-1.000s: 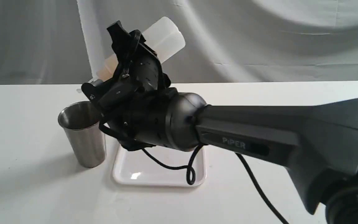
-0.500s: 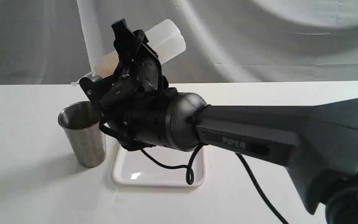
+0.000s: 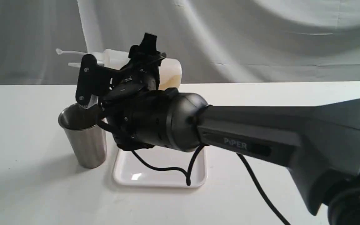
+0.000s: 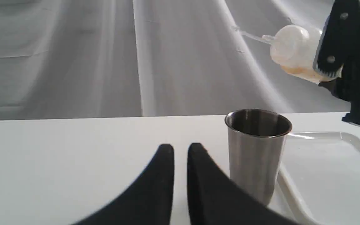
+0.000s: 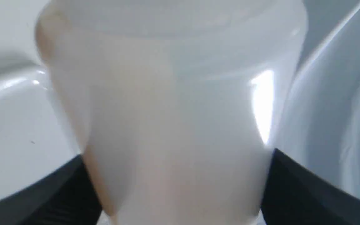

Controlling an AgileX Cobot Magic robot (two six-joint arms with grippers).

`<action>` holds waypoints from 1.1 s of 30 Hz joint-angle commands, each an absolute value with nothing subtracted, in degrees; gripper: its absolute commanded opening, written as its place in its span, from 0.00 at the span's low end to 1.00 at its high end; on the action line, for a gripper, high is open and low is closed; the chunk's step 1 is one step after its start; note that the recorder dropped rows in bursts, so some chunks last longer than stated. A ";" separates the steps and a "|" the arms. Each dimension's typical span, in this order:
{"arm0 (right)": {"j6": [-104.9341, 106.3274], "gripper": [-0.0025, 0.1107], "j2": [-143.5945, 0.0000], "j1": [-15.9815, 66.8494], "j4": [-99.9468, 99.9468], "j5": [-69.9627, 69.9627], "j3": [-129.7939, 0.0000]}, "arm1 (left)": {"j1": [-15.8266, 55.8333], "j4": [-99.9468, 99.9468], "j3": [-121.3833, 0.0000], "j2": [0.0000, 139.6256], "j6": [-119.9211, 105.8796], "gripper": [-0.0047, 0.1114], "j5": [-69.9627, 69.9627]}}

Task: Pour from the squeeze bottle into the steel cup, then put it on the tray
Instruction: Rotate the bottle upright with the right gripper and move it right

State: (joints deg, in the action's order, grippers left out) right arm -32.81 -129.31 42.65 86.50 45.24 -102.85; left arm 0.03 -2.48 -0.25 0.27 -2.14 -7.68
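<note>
My right gripper (image 3: 117, 61) is shut on the squeeze bottle (image 3: 171, 72), holding it roughly level above the table. The bottle's nozzle (image 3: 72, 65) points left, above the steel cup (image 3: 84, 140), with the cap strap (image 3: 59, 51) sticking out above it. The cup stands upright just left of the white tray (image 3: 164, 172). In the left wrist view the bottle (image 4: 292, 50) shows amber liquid along its lower side, up and right of the cup (image 4: 256, 156). My left gripper (image 4: 181, 147) is shut and empty, well above the table. The bottle (image 5: 173, 125) fills the right wrist view.
The right arm (image 3: 261, 137) stretches across the table above the tray, and its black cable (image 3: 167, 168) hangs in the air in front of the tray. A grey cloth backdrop (image 3: 261, 40) closes off the far side of the white table (image 3: 27, 193).
The right wrist has rolled back: the bottle went from steeply nozzle-down over the cup to roughly level, its nozzle rising and its base dropping. Cup and tray stayed put.
</note>
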 commanded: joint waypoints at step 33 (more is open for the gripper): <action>-49.77 0.43 -98.10 22.58 64.42 -1.98 -70.85 | 0.00 -2.63 0.00 0.00 -1.90 0.11 -7.59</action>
State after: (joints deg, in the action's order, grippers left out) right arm -55.20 -98.98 23.61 67.63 1.32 -71.92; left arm 0.03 -2.48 -0.25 0.27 -2.14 -7.68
